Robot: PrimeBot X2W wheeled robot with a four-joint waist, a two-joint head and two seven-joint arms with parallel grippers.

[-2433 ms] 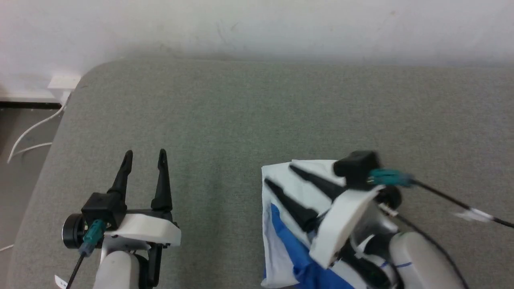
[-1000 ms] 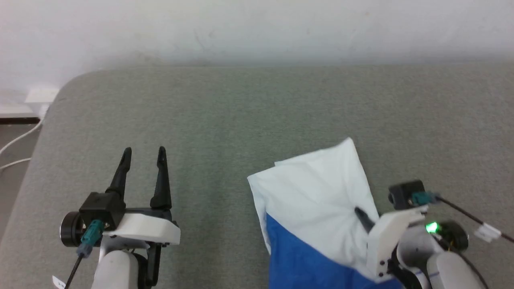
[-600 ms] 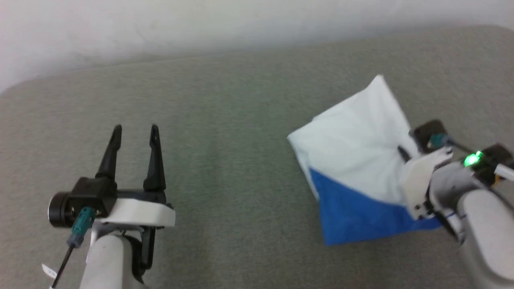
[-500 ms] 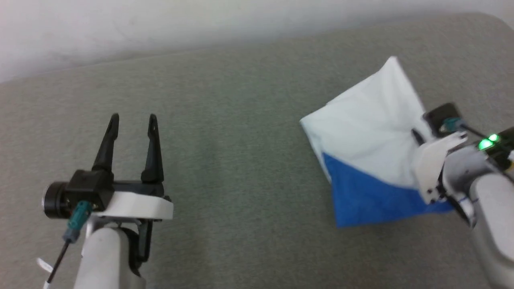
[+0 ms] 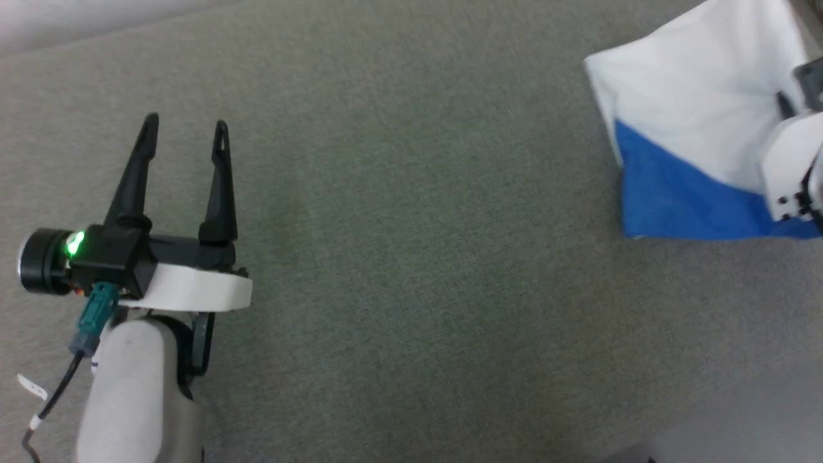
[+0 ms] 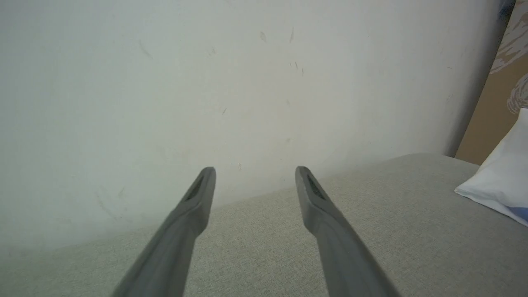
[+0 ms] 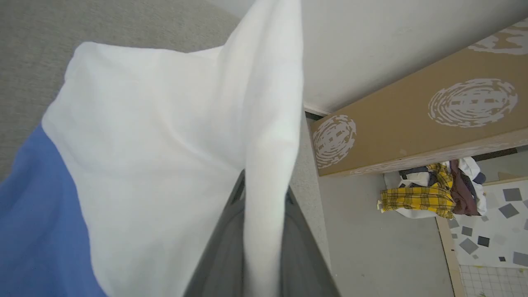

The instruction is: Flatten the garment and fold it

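Right claw [image 7: 264, 187] has its two dark fingers drawn close together on a doubled ridge of white cloth, which stands up between them in the right wrist view and hides most of their inner faces. What it holds is the garment [image 5: 681, 109], seen in the head view at the far right, over the right-hand part of the bench [image 5: 411, 257]. The shirt is gathered into a compact, roughly four-sided packet, with a white upper panel and a bright blue band [image 5: 675, 199] along its lower edge. That shape suggests the folding is largely done, and the pinch on one edge looks meant for carrying or shifting the packet rather than spreading it out. Whether the packet hangs clear of the bench or drags on it cannot be told. The cloth is soft and matte, creasing in shallow radiating folds toward the grip, and no chest print faces the cameras. Well apart from it on the left, the left claw [image 5: 185, 123] hovers over bare bench with its fingers spread wide and nothing between them, apparently parked out of the way. The bench top is covered in a grey, finely woven fabric. Behind it is a scuffed off-white wall [image 6: 206, 82]. Past the bench's far end, the right wrist view takes in a brown cardboard panel [image 7: 412, 123] printed with pale whorls. Below that, a heap of other clothes [image 7: 429, 198], one of them in yellow plaid, lies on the floor [image 7: 371, 255].
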